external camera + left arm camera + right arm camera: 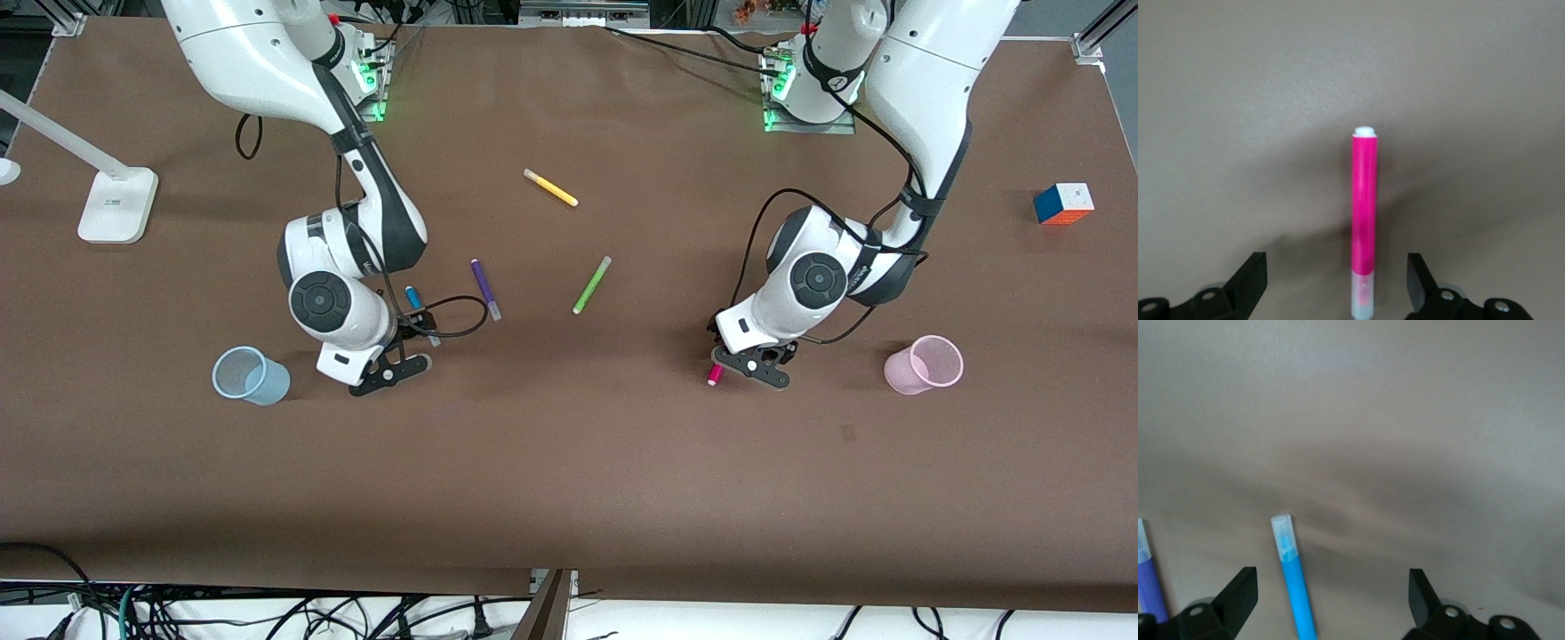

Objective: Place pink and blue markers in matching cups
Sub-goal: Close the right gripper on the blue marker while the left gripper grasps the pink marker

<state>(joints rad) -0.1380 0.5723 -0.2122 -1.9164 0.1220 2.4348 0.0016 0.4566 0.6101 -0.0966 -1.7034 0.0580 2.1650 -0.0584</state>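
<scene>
Markers are lying between my spread fingers: pink marker [1363, 213] under my left tool [1338, 283], blue marker [1295, 583] under my right tool [1333, 600].

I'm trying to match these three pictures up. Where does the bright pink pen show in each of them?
Front view: the pink marker lies on the brown table, mostly hidden under the left end effector; only one end shows.
Left wrist view: it lies lengthwise between the open fingers.
Right wrist view: not in it; that one shows the blue marker.
Shared landmark: the left end effector straddling the marker.
</scene>
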